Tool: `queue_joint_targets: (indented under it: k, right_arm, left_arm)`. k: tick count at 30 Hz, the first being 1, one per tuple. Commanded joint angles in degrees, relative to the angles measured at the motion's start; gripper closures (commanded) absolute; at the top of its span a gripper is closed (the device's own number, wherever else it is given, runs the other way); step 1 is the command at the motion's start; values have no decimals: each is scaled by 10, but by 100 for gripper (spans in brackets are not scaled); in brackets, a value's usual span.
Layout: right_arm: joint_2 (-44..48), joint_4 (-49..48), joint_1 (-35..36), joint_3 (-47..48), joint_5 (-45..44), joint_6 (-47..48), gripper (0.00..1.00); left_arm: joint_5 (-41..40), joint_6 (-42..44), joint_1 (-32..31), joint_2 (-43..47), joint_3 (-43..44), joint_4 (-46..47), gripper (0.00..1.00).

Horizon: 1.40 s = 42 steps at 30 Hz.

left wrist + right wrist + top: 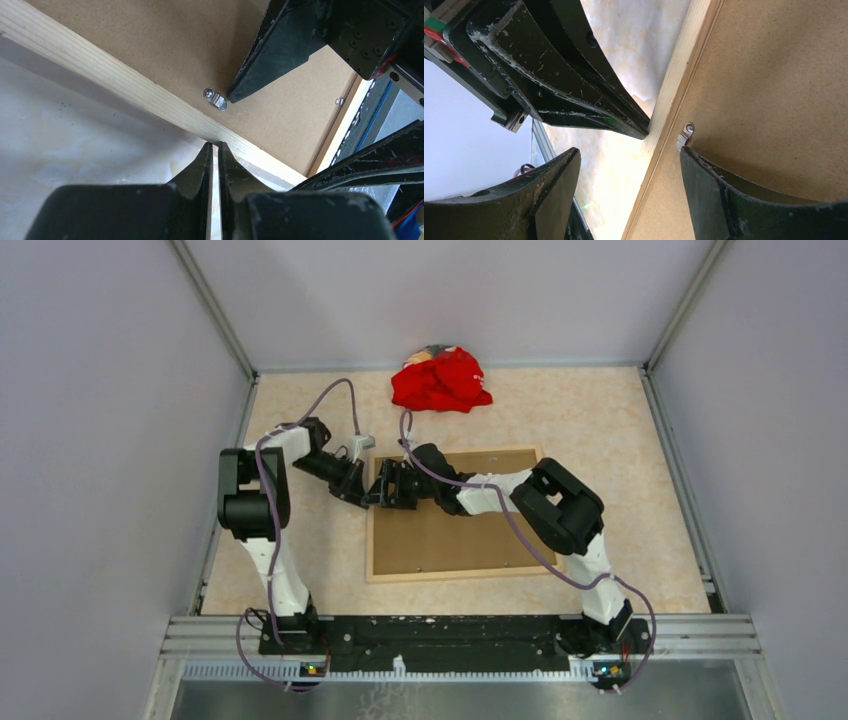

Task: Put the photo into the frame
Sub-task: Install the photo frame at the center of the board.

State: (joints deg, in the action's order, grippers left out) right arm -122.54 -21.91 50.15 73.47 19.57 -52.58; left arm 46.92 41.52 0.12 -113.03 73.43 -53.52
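Observation:
The light-wood frame [450, 573] lies face down on the table with the plain brown backing board [450, 535] set in it. The photo is hidden. My left gripper [365, 498] is shut and empty, its tips [214, 145] touching the outer side of the frame's left rail [125, 82]. My right gripper [388, 485] is open over the same rail [679, 75]. In the right wrist view [629, 150] one finger [724, 200] rests on the backing board beside a small metal clip [685, 134], and the other hangs over the table outside the frame. The clip also shows in the left wrist view [215, 99].
A crumpled red cloth [440, 380] lies at the back of the table, beyond the frame. Grey walls with metal posts close in the table on the left, right and back. A second small clip [340, 101] sits on the frame's near rail.

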Motion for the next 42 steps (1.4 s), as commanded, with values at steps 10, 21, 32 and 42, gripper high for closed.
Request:
queue_joint_targets:
  k: [10,21,32,42]
  right_arm:
    - [-29,-14,7,13,-9,-3,27]
    - [-51,-13,7,28,-7,-13,27]
    - [-66,-22,7,37,-15,-28,27]
    - [10,-39,-1,-5,-18,-15,25]
  left_arm:
    - [-18,24,-5,-24,8,29,89]
    - [-18,28,-5,-22,8,25,89]
    - [-18,31,-5,-23,9,23,89]
    - [-21,36,-6,-21,14,15,90]
